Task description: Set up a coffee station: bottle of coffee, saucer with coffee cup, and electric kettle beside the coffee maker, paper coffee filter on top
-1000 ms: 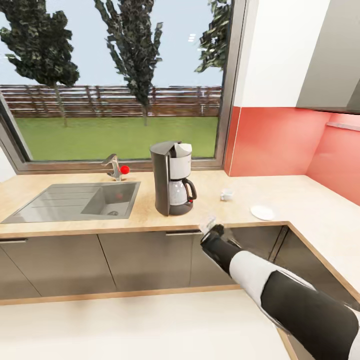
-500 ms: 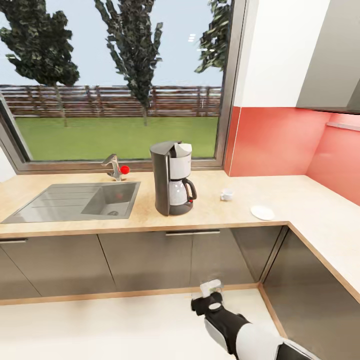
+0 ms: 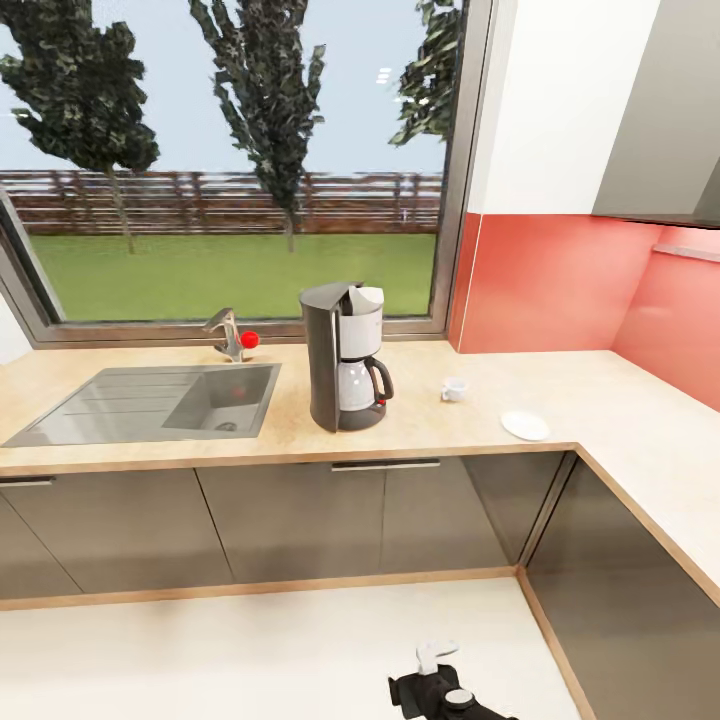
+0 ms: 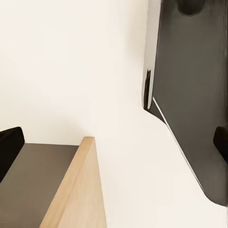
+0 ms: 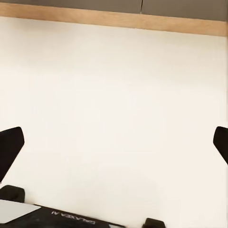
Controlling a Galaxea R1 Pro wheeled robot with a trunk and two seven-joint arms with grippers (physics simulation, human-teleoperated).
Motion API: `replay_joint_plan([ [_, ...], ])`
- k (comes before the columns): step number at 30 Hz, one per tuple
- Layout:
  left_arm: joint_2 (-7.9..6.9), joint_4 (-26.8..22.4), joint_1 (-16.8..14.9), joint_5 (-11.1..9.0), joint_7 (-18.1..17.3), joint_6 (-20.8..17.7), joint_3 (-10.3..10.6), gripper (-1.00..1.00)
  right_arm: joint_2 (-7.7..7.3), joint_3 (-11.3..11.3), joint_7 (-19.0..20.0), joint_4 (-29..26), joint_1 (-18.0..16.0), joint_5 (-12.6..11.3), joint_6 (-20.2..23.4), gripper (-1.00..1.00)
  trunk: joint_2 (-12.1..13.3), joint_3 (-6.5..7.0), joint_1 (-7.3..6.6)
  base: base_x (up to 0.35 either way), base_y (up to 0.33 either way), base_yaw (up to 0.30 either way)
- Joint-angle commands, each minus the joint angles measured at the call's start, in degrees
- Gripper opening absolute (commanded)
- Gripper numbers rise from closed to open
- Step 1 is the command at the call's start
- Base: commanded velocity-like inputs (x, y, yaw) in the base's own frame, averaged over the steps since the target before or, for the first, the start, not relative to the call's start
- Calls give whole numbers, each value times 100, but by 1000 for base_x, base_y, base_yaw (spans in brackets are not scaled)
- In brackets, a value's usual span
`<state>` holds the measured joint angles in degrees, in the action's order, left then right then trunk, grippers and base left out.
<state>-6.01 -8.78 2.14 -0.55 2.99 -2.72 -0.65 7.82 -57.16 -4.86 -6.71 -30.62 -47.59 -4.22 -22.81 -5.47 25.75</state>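
The right end effector sits low in the head view, at about 6 o'clock, above the pale floor. In its own wrist view the two dark fingertips stand at opposite edges of the frame, so it is spread wide with nothing between them and nothing touched. The left end effector is likewise spread wide and empty: one dark fingertip shows at each side of its wrist view, over a wood-edged grey panel and pale floor beside a dark slab.

Outward from there, at the middle of the head view, one tall black coffee maker with a glass carafe stands upright on the light wood bench. At about 3 o'clock from it, apart from it, lies one small white coffee cup. Further toward 4 o'clock, near the bench's front edge and apart from the cup, rests one flat white saucer; the cup is not on it.

At 9 o'clock from the coffee maker is one steel sink set into the bench, with one metal tap behind it carrying a red knob. Grey cabinet fronts run under the bench. Behind the bench are a large window and a red wall panel.
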Motion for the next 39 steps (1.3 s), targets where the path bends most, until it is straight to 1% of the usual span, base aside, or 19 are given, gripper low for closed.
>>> replay_joint_plan([
  [1, 11, -50, 6, -6, 10, -28, -6, 100, -2, -50, -23, 11, -2, -56, -12, 100, -11, -11, 3, 0, 0, 0],
  [6, 43, -227, 6, -10, 13, 33, -6, 100, -24, -50, -30, 48, 3, -62, -7, 100, -11, -11, 3, 0, 0, 0],
  [7, 56, -710, 6, -14, 17, 93, -6, 100, -45, -50, -41, 357, 7, -52, -7, 100, -11, -12, 3, 0, 0, 151],
  [9, 79, -754, 6, -15, 17, 112, -9, 100, -50, -50, -45, 402, 17, -48, -3, 100, -11, -18, 3, 0, 0, 207],
  [11, 111, -698, 8, -16, 21, 400, -35, 100, -95, -56, -48, 511, 300, -36, -1, 100, -11, -25, 3, 0, 0, 253],
  [12, 113, -687, 7, -16, 23, 436, -37, 100, -98, -57, -46, 515, 352, -34, -4, 100, -11, -28, 3, 6, 0, 256],
  [19, 125, -668, 11, -23, 27, 503, -49, 100, -124, -58, -32, 525, 478, -31, -1, 100, -11, -57, 3, 62, 0, 257],
  [21, 126, -664, 12, -24, 30, 506, -49, 100, -183, -59, -26, 527, 531, -31, 0, 100, -11, -67, 3, 83, 0, 253],
  [25, 125, -655, 14, -24, 27, 513, -78, 100, -437, -59, 7, 523, 726, -30, 7, 100, -11, -88, 3, 36, 0, 250],
  [26, 123, -654, 14, -23, 26, 514, -97, 100, -481, -59, 20, 523, 789, -27, 6, 100, -11, -94, 3, 12, 0, 247],
  [30, 121, -647, 14, -18, 26, 517, -127, 100, -579, -59, 106, 522, 1015, -25, -10, 100, -11, -115, 3, 6, 0, 246],
  [33, 119, -642, 14, -16, 26, 523, -134, 100, -607, -62, 231, 522, 1145, -23, -15, 100, -11, -132, 3, 2, 0, 245],
  [39, 115, -448, 15, 11, 21, 537, -114, 100, -617, -67, 299, 521, 1219, -23, -17, 100, -11, -165, 3, 0, 0, 244],
])
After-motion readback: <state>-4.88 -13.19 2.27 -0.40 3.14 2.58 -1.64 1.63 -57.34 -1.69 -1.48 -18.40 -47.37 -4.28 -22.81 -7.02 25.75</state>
